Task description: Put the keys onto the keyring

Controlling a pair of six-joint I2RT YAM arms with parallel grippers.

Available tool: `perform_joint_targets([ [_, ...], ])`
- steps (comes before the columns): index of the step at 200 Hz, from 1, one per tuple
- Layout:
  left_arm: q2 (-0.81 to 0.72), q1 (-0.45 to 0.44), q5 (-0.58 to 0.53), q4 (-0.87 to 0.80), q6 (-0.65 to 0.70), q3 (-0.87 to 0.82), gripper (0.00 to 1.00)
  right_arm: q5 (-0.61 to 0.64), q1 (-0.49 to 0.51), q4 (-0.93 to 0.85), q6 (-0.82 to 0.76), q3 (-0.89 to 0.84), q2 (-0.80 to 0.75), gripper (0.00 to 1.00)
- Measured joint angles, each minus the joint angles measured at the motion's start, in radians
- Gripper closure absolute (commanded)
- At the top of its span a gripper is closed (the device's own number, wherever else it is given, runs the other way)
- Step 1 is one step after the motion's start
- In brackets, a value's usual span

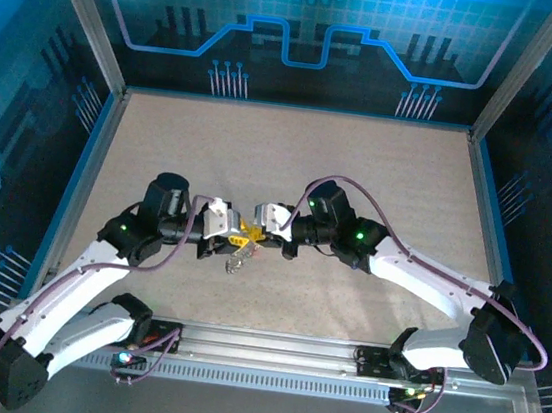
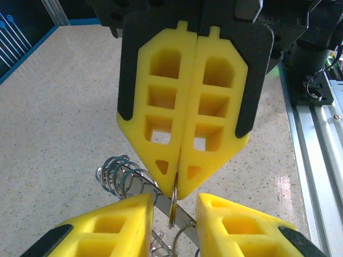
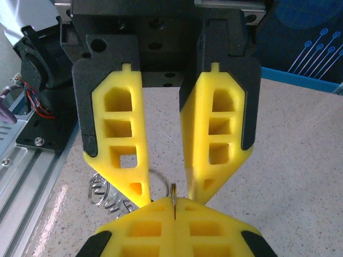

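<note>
A robotics lab cell: a speckled beige table [image 1: 292,158] walled by blue circuit-print panels [image 1: 309,19] on aluminium posts [image 1: 86,12]. A white left arm [image 1: 69,292] and a white right arm [image 1: 429,276] are bolted to a grooved metal rail [image 1: 269,347].

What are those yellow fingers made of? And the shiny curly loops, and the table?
The yellow fingers look like matte plastic: one flat colour, with moulded square holes. The curly loops seem to be bare polished metal wire: silver, with bright glints. The table is beige with fine speckles and a slight sheen, maybe stone or laminate; the look alone does not settle which.
</note>
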Motion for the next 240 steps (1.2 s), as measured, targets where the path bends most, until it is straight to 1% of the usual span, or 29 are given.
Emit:
perform_joint_targets([
  [24,0.0,0.0,-0.004,-0.005,0.005,0.001,0.87,0.003,0.0,0.002,0.001,0.0,0.0,1.0],
  [38,0.0,0.0,-0.007,-0.007,0.008,0.003,1.0,0.004,0.0,0.002,0.001,0.0,0.0,1.0],
  [61,-0.001,0.0,-0.009,-0.012,0.013,0.005,1.0,0.004,0.0,0.001,0.0,0.0,0.0,1.0],
  [64,-0.002,0.0,-0.009,-0.012,0.013,0.005,1.0,0.003,0.0,0.0,0.0,0.0,0.0,0.97],
  [73,-0.004,0.0,-0.009,-0.012,0.013,0.005,1.0,0.003,0.0,-0.001,-0.004,0.0,-0.002,0.8],
  [80,-0.008,0.0,-0.008,-0.011,0.013,0.005,1.0,0.003,0.0,-0.003,-0.013,0.0,-0.005,0.74],
  [93,-0.02,-0.005,-0.01,-0.012,0.011,0.004,1.0,-0.002,-0.001,-0.006,-0.022,0.0,-0.018,0.7],
  [115,-0.046,-0.004,-0.01,0.006,-0.012,0.003,1.0,-0.017,-0.003,0.01,-0.029,-0.025,-0.087,0.69],
  [123,-0.058,-0.004,-0.008,0.02,-0.023,0.002,1.0,-0.023,-0.007,0.022,-0.024,-0.045,-0.121,0.69],
  [143,-0.083,-0.004,0.015,0.079,-0.058,-0.01,1.0,-0.034,-0.016,0.053,0.0,-0.092,-0.172,0.64],
  [177,-0.113,-0.004,0.081,0.24,-0.136,-0.095,1.0,-0.045,-0.017,0.106,0.063,-0.159,-0.179,0.64],
  [208,-0.108,-0.004,0.133,0.355,-0.196,-0.14,1.0,-0.05,-0.017,0.16,0.114,-0.179,-0.179,0.65],
  [240,-0.102,-0.004,0.178,0.449,-0.249,-0.142,1.0,-0.058,-0.017,0.196,0.144,-0.18,-0.184,0.7],
])
